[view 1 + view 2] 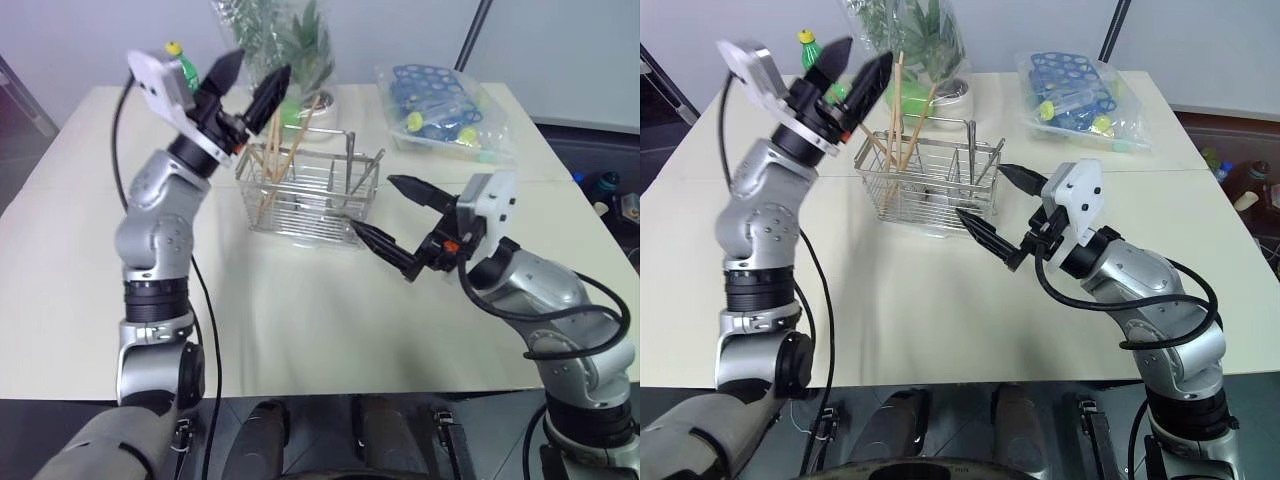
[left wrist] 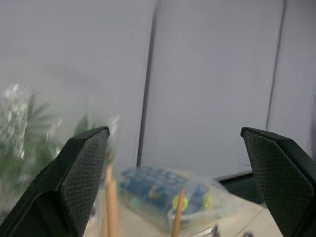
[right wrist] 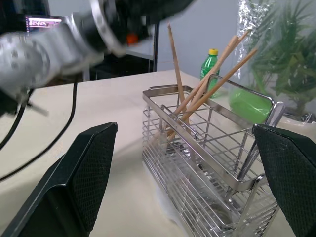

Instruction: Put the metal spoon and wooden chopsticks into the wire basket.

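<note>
The wire basket (image 1: 310,200) stands on the table, a little past its middle. Several wooden chopsticks (image 1: 277,160) stand in its left end, leaning, with their tips above the rim. A shiny handle, the metal spoon (image 3: 270,116), leans inside the other end. My left gripper (image 1: 260,65) is open and empty, raised above the chopstick tops (image 2: 111,197) and apart from them. My right gripper (image 1: 372,202) is open and empty at the basket's right end, higher than its rim, one finger (image 3: 79,173) on either side of the near corner in the right wrist view.
A potted plant in clear wrap (image 1: 285,35) and a green bottle (image 1: 183,62) stand behind the basket. A clear bag of blue and yellow items (image 1: 440,105) lies at the back right. The cream table (image 1: 300,320) stretches toward me.
</note>
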You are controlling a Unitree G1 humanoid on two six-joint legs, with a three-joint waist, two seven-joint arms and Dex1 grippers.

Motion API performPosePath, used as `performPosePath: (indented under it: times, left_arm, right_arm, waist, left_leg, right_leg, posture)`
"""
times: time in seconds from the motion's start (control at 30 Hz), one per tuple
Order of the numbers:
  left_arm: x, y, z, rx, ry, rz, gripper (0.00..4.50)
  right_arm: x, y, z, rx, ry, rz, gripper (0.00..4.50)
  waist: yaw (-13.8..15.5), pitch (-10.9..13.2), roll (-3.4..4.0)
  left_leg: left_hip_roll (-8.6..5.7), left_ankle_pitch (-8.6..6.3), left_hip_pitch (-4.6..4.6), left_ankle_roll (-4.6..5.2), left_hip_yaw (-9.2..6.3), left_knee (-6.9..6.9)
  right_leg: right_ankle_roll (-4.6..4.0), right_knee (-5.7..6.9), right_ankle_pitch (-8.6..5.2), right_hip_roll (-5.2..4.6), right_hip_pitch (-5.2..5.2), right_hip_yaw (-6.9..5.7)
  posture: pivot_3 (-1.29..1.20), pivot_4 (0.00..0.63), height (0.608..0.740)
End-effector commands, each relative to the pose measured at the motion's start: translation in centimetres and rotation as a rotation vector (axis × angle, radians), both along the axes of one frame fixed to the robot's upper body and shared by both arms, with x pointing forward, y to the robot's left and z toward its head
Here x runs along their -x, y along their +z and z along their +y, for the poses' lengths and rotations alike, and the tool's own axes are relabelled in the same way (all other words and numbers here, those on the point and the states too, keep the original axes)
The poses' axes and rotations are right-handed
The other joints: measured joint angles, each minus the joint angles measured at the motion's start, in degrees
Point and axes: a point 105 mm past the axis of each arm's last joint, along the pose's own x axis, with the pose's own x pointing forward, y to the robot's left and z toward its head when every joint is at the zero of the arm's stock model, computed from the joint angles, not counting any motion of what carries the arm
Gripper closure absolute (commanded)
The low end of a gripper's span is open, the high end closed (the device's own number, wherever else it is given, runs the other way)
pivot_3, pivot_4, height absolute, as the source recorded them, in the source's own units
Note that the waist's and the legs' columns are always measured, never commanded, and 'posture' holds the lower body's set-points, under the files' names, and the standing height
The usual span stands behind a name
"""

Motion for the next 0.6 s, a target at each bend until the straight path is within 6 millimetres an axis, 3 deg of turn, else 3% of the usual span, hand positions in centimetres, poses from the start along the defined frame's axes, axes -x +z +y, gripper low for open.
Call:
performPosePath:
  times: [0.03,0.17,0.43,0.53,0.6]
  left_arm:
    - [1.2,2.5,1.3,-0.062,0.043,-0.045,0.02]
    - [2.3,2.0,2.4,-0.145,0.037,0.008,0.02]
    - [5.4,-2.6,5.6,-0.357,0.094,0.173,0.02]
    - [6.3,-4.3,5.9,-0.379,0.098,0.227,0.02]
    - [7.1,-6.7,5.8,-0.406,0.101,0.284,0.02]
  right_arm:
    - [0.4,1.3,-0.4,0.021,0.029,-0.050,0.00]
    - [0.4,1.8,-1.2,0.030,0.048,-0.049,0.00]
    - [-0.2,2.1,-2.6,-0.018,0.058,0.025,0.00]
    - [-0.5,1.9,-2.8,-0.040,0.058,0.055,0.00]
    - [-0.6,1.2,-3.0,-0.040,0.062,0.088,0.00]
  waist:
    - [-0.03,0.00,0.00]
    - [-0.10,0.01,0.03]
    - [-0.08,0.04,0.07]
    - [0.02,0.05,0.07]
    - [0.15,0.04,0.08]
  left_leg:
    - [0.00,0.00,0.00,0.00,0.00,0.00]
    - [0.00,0.00,0.01,0.01,0.00,-0.01]
    - [0.04,-0.01,0.00,0.02,0.00,-0.06]
    - [0.04,-0.02,0.00,0.03,0.01,-0.05]
    - [0.04,-0.02,0.00,0.03,0.01,-0.05]
  right_leg:
    - [0.00,0.00,0.00,0.00,0.00,0.00]
    - [0.00,0.00,0.00,0.01,0.00,0.00]
    - [-0.02,-0.02,-0.01,0.01,-0.02,0.01]
    - [-0.03,-0.04,-0.02,0.00,0.00,0.01]
    - [-0.03,-0.05,-0.02,0.00,0.01,0.01]
  posture:
    - [0.00,0.150,0.740]
    - [0.00,0.150,0.740]
    - [0.00,0.150,0.740]
    - [0.00,0.150,0.740]
    - [0.00,0.150,0.740]
